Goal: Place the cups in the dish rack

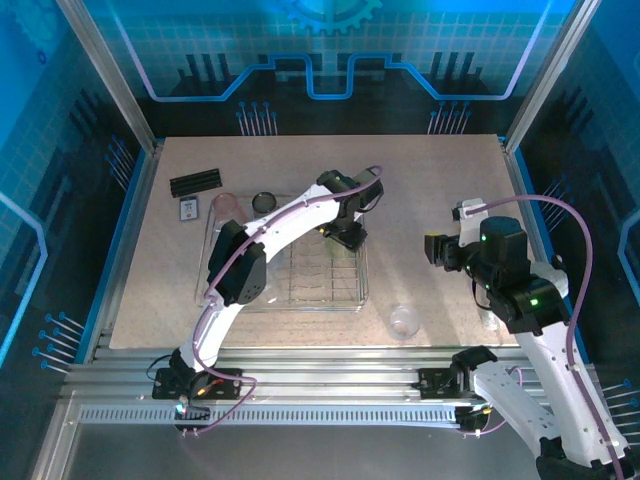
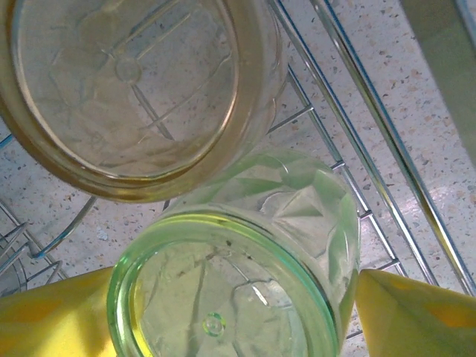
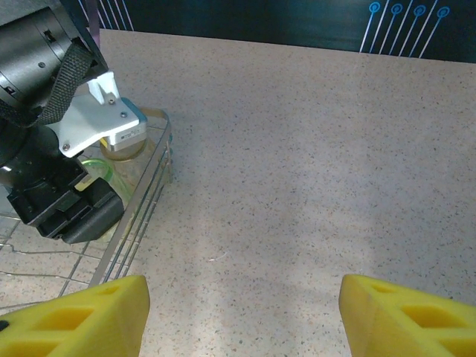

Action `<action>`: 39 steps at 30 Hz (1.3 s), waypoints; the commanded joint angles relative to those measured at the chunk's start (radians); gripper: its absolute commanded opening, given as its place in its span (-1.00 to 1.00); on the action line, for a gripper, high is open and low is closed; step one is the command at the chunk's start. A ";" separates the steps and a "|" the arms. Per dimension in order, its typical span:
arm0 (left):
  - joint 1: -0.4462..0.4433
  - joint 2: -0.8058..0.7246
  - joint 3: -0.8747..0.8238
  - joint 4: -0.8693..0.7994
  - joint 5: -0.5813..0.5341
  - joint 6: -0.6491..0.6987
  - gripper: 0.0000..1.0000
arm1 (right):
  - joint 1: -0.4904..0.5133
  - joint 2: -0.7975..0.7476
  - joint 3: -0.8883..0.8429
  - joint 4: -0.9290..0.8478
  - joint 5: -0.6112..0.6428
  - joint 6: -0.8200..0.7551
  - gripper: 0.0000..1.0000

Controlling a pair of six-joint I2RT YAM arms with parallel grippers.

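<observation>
The left gripper is opening around a green cup. Its yellow fingers stand open on either side of the cup. The left wrist view looks straight into the cup's open mouth and shows the faceted pattern of its wall. Just beyond it an amber cup, touching or nearly touching, also turns its mouth to the camera. Under both run the silver wires of the dish rack, with speckled counter below. I cannot tell whether the green cup rests on the wires.

From above, the left gripper sits at the far right corner of the dish rack and covers both cups. The right wrist view catches them from the side, with the green cup tucked under the black gripper body. The amber cup stands against the rack's corner wire.

The right gripper is partly open, with bare counter between its fingers. From above, it hangs right of the rack, well apart from it.

The overhead view also shows a clear cup on the counter near the rack's near right corner. A pink cup and a smoky grey cup stand at the rack's far left. To their left lie a black ridged bar and a small card whose print is too small to read.
</observation>
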 commanded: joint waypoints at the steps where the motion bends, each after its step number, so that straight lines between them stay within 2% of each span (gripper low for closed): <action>1: -0.017 -0.067 -0.045 0.023 0.025 -0.031 0.58 | -0.018 -0.013 0.030 -0.021 -0.018 0.013 0.37; 13: -0.048 -0.196 -0.171 0.095 0.012 -0.111 0.69 | -0.017 -0.010 0.032 -0.030 -0.030 0.037 0.37; 23: -0.049 -0.342 -0.273 0.202 -0.076 -0.148 0.78 | -0.018 0.041 0.071 -0.095 -0.082 0.077 0.39; 29: -0.047 -0.500 -0.433 0.348 -0.153 -0.180 0.98 | -0.018 0.095 0.111 -0.201 -0.147 0.108 0.39; 36: -0.020 -0.704 -0.656 0.520 -0.189 -0.219 0.99 | -0.006 0.107 0.107 -0.369 -0.250 0.246 0.37; 39: 0.002 -0.774 -0.742 0.585 -0.171 -0.245 0.99 | 0.059 0.097 0.078 -0.424 -0.260 0.321 0.34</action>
